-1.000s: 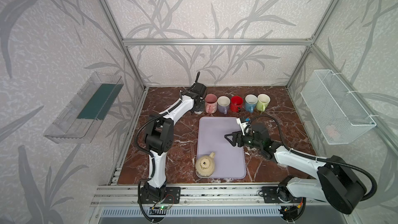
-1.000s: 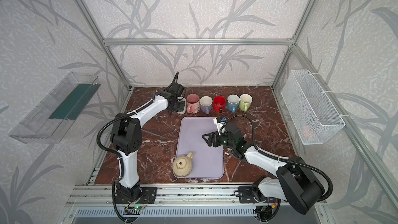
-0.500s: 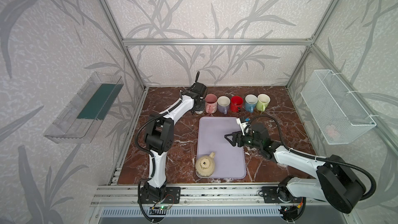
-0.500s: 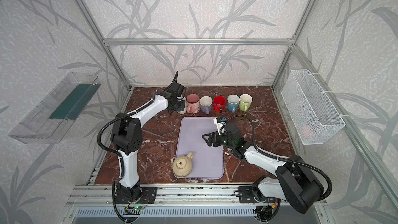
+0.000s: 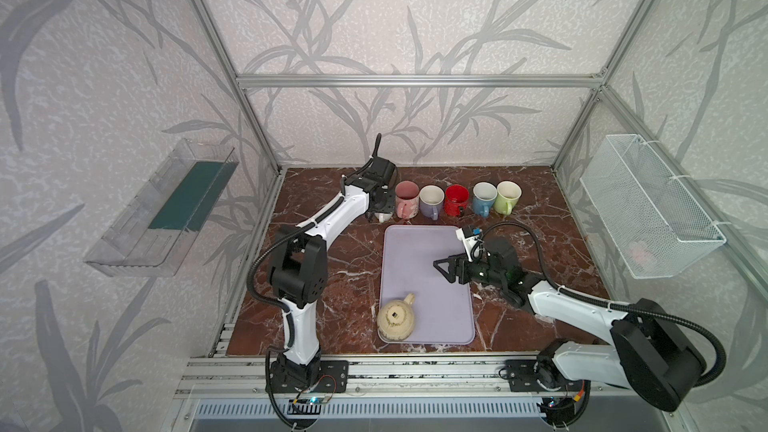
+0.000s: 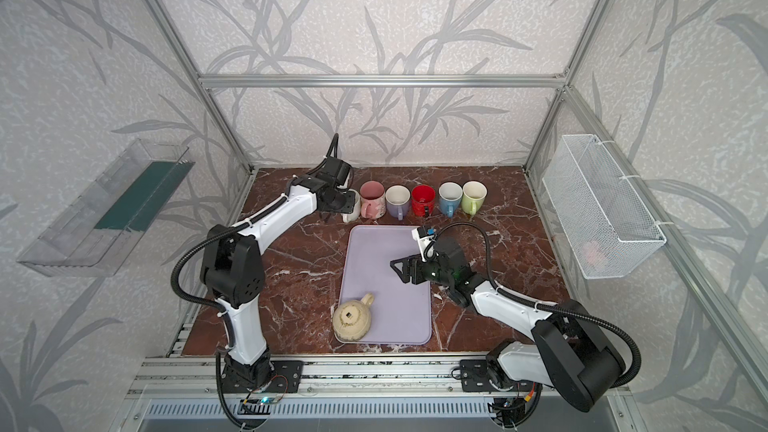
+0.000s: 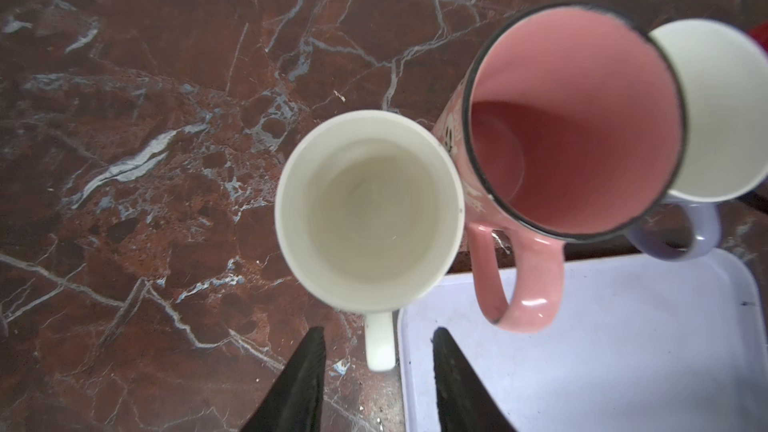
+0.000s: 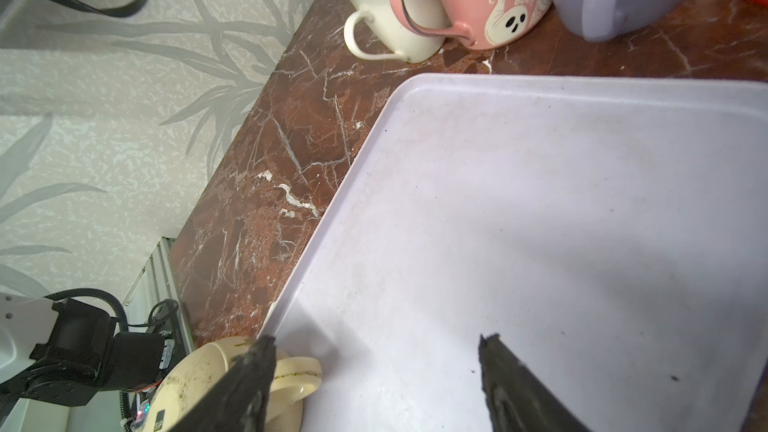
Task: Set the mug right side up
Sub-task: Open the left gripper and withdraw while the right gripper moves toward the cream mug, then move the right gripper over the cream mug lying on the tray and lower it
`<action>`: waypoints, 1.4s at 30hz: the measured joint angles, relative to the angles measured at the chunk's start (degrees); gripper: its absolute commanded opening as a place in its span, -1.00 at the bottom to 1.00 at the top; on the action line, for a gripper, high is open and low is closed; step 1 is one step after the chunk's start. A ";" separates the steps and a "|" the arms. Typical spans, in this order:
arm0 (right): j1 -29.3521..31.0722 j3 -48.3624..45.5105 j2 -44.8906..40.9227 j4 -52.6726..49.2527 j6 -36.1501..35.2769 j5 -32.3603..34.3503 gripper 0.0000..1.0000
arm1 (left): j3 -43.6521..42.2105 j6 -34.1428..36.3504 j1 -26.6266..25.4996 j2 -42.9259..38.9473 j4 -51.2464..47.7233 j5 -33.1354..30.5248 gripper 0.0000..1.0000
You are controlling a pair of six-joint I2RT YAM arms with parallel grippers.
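We're seeing two candidates. The white mug (image 7: 370,209) is sitting mouth up at the far left end of the mug row, just left of the pink mug (image 7: 573,118), so we're treating that one as done. The cream mug (image 5: 395,320) is sitting bottom up on the near left corner of the tray (image 5: 428,259), and we're reading it as the one to flip. The left gripper (image 7: 379,332) is hanging over the white mug's handle with its fingers partly spread, one on each side of the handle and clear of it, gripping nothing. The right gripper (image 8: 376,342) is hovering over the bare middle of the tray with its fingers wide apart and empty, and the cream mug is lying near left of it. On handling, we're assuming glazed ceramic: rigid, fairly heavy for these fingers, slick on the wall and liable to chip if dropped. In both top views its handle is pointing far and right, toward the right gripper. We're favouring a pinch across the handle strap, close to the body, so the mug is hanging below the grip during the roll. A pinch on the round wall is looking riskier, since the glaze could be slipping or the mug pivoting. We're also wanting it lifted clear of the tray lip before rotating.
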 measured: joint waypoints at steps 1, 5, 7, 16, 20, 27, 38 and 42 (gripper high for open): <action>0.00 0.04 -0.04 -0.61 -0.22 -0.02 0.53 | -0.83 -0.02 0.00 -1.79 0.17 0.22 -0.11; 0.15 1.33 -0.74 -4.37 -1.68 0.20 0.54 | -5.18 -0.20 -0.46 -9.66 1.49 1.38 -0.08; 0.44 2.62 -1.38 -6.51 -2.64 0.37 0.54 | -7.61 -0.42 -0.81 -13.53 2.16 2.05 -0.07; 5.64 9.29 -2.19 -17.94 -8.09 2.25 0.58 | -19.23 -1.46 -3.54 -28.87 2.49 3.91 0.06; 10.80 9.57 -2.29 -22.60 -10.73 4.33 0.61 | -23.56 -1.51 -4.44 -35.43 1.70 4.46 0.09; 17.73 11.39 -1.29 -27.91 -13.25 6.99 0.69 | -28.06 -1.46 -4.48 -44.48 -0.33 5.14 0.10; 23.39 17.94 2.19 -33.55 -17.00 11.93 0.81 | -39.45 -3.23 -4.90 -57.11 -2.54 7.76 0.11; 23.32 20.81 4.66 -37.27 -19.47 14.38 0.81 | -42.03 -4.52 -5.53 -59.43 -3.61 9.75 0.12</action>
